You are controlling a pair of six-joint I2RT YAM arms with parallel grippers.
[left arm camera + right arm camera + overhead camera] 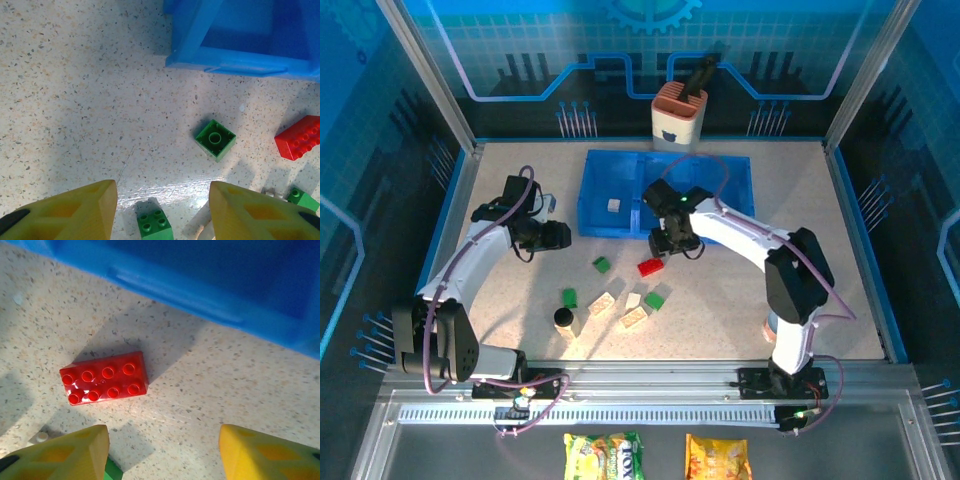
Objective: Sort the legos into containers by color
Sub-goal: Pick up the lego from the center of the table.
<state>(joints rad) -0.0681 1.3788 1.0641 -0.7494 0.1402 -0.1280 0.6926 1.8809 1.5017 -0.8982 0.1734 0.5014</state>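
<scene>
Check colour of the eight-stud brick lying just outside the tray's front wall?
The brick is red, with no pattern. The right wrist view shows it best.

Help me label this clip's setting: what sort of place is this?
Probably a robotics lab test cell: a speckled table enclosed by aluminium framing and blue circuit-print panels, with a left arm and right arm bolted at its near edge.

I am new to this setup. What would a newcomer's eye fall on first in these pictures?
First the translucent blue tray at the far middle of the table, with one cream brick in its left compartment. Next the red brick on the table just in front of the tray, with the open right gripper close beside it. Closer to the near edge lies a loose cluster of green and cream bricks.
</scene>
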